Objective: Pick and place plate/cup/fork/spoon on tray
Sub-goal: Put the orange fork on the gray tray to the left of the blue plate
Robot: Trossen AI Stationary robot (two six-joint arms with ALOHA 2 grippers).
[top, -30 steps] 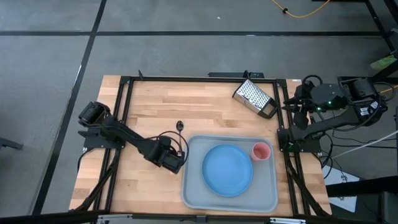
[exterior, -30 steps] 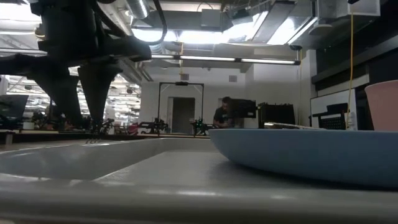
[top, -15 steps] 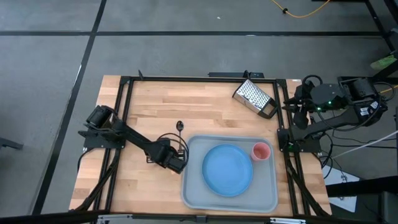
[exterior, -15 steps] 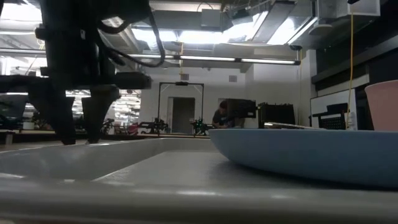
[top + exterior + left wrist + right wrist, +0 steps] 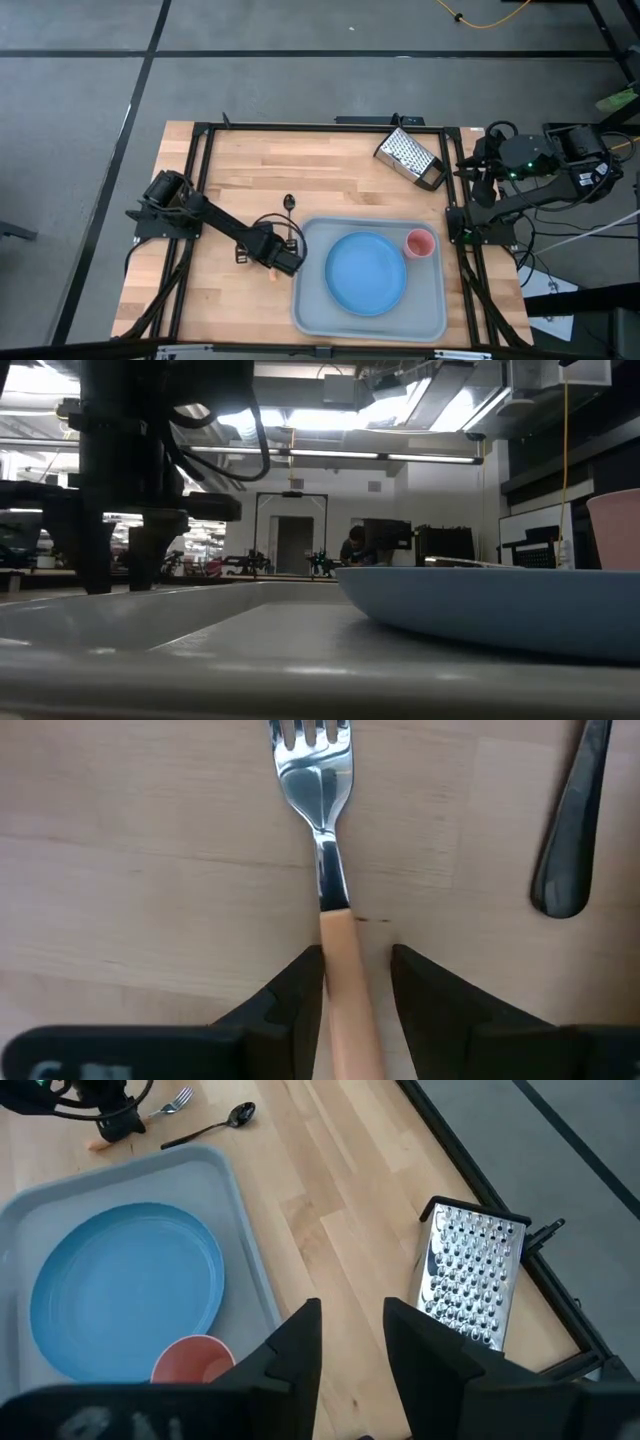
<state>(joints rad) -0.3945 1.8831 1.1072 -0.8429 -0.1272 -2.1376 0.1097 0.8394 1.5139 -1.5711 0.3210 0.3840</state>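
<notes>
The fork (image 5: 322, 830), with silver tines and an orange handle, lies flat on the wooden table just left of the grey-blue tray (image 5: 310, 305). My left gripper (image 5: 280, 262) points down over it. Its fingers are open and stand on either side of the orange handle (image 5: 345, 990). The dark spoon (image 5: 289, 203) lies on the table beside the fork, and its handle end shows in the left wrist view (image 5: 570, 830). The light-blue plate (image 5: 366, 272) and the pink-red cup (image 5: 419, 243) rest in the tray. My right gripper (image 5: 352, 1330) is open and empty at the table's right edge. My left gripper comes from above, its fingers across the fork's orange handle (image 5: 340, 960) near the metal neck. One finger (image 5: 300, 990) lies right at the handle's side and the other (image 5: 420, 990) stands a little apart. Whether the first one touches, I cannot tell. The fork lies flat on the table.
A metal box grater (image 5: 410, 158) lies at the table's far right. The tray's raised left rim (image 5: 297, 290) is close beside my left gripper. Black frame rails run along the table's left, far and right edges. Bare wood lies to the far left.
My left gripper has gone down toward the table and a little toward its near edge, coming lower over the fork beside the tray's left rim. The fork, the spoon and the things in the tray have stayed where they were.
</notes>
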